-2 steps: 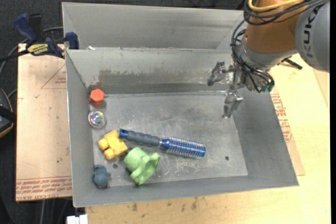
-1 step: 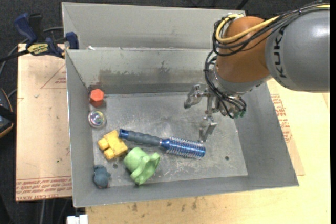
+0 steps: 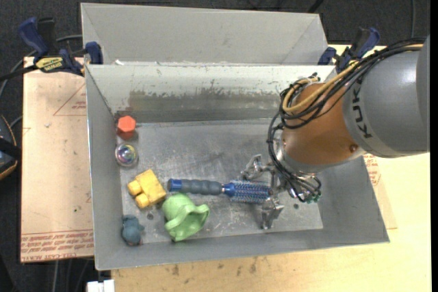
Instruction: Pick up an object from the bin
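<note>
My gripper (image 3: 263, 190) is low over the right half of the bin floor, below the orange wrist cover. Its two metal fingers stand wide apart, one finger (image 3: 254, 165) on the far side and the other near the bin's front. Between them lies the bristled head of a blue hairbrush (image 3: 217, 188), with room on both sides. The brush's handle runs left across the floor. The gripper is open and holds nothing.
A green plastic toy (image 3: 183, 217) lies just in front of the brush's handle, with a yellow toy (image 3: 146, 189) beside the handle's end. Along the left wall lie a small red block (image 3: 126, 124), a shiny ball (image 3: 126, 155) and a blue-grey lump (image 3: 131, 230).
</note>
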{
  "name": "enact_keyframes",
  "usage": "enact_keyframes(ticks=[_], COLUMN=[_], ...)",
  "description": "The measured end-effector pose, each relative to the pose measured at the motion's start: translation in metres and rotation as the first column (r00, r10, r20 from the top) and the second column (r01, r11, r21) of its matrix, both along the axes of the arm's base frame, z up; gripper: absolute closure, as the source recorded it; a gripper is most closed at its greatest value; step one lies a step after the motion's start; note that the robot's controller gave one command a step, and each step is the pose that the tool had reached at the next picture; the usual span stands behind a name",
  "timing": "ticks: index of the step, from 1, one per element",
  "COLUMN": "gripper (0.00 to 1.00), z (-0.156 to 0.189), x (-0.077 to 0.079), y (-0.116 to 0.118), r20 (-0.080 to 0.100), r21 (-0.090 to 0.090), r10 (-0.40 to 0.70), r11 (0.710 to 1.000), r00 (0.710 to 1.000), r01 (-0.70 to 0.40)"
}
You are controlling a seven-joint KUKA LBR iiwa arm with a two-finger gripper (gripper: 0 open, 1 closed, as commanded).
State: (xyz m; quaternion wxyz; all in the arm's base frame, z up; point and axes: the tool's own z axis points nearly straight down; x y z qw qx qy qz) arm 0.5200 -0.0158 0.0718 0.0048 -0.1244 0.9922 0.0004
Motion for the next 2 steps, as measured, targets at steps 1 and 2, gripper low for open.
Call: enact_keyframes(ticks=[1, 2], gripper=[1.0, 1.0], z=[0.004, 0.151], x=[0.003, 0.02], y=[0.001, 0.022], r20=[0.006, 0.001], r21=[0.0, -0.002], r10=[0.003, 0.12], r11=[1.0, 0.993], r00=[1.0, 0.993], r01=[-0.003, -0.12])
